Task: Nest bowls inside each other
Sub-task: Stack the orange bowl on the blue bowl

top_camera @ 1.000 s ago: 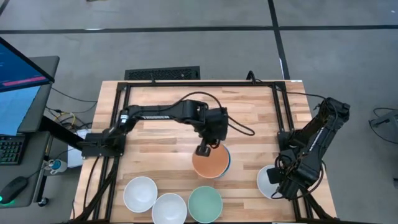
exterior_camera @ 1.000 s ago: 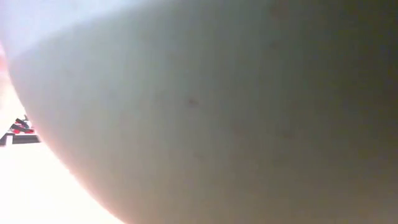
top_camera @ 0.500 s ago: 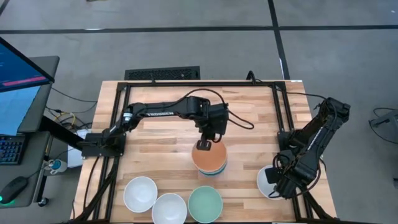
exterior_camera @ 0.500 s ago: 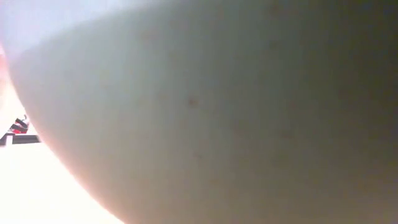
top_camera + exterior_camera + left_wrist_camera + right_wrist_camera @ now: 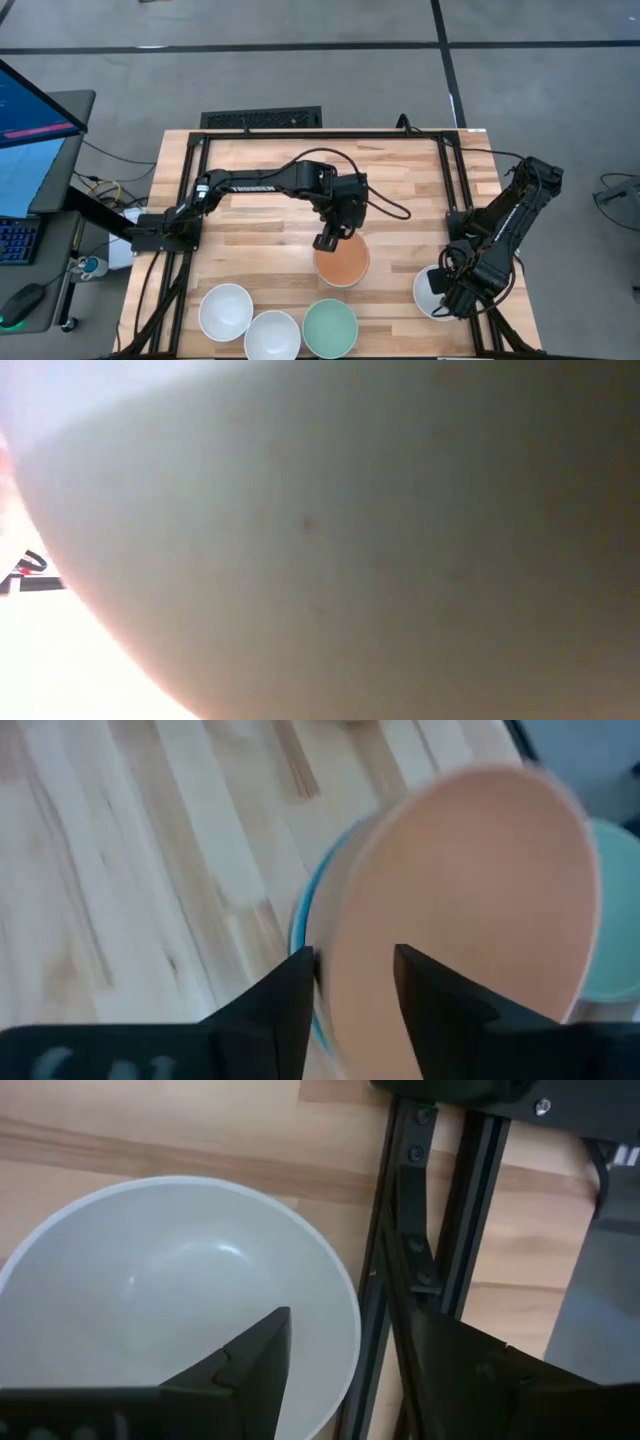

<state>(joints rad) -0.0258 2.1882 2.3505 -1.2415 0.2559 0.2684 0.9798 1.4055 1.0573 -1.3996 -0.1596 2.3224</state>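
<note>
Counting the bowls in sight from above, I make it five loose ones plus whatever sits under the orange one. That orange bowl [image 5: 341, 262] is near the middle of the wooden table [image 5: 260, 220], and the left gripper [image 5: 327, 241] has its two fingers [image 5: 290, 1005] straddling the bowl's rim, one finger outside the wall and one inside, the jaws opening. In the left wrist view a blue rim [image 5: 300, 920] peeks out beneath the orange bowl, so it sits on at least one other; a turquoise edge [image 5: 605, 910] shows beyond it. Along the table's near edge stand three bowls in a row, just beside one another: two white ones [image 5: 225, 311] [image 5: 273, 335] and one mint green bowl [image 5: 330, 328]. A fourth white bowl [image 5: 430, 292] lies by the right side rail, with the right gripper [image 5: 440, 287] parked over it; its fingers [image 5: 250, 1360] stand apart, gripping nothing. One bowl's pale wall [image 5: 350, 550] fills nearly all of the low view.
</note>
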